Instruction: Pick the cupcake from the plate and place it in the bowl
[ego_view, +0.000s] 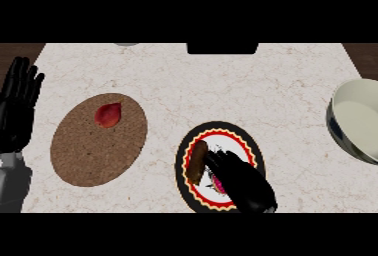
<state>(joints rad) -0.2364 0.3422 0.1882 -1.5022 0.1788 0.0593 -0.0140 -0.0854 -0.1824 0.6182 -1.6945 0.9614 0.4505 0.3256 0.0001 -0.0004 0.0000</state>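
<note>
One brown item (196, 161) lies on the plate (255, 150); right hand (240, 180) curls beside it, left hand (18, 102) spread.

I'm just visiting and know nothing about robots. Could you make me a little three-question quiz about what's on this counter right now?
1. True or false: the bowl stands at the counter's right edge.
2. Which robot hand is over the patterned plate? A) left B) right C) both
3. Fill in: the red item lies on the round brown ____.

Key:
1. True.
2. B, the right robot hand, beside the brown item; the left robot hand rests open at the left edge.
3. Mat.
</note>
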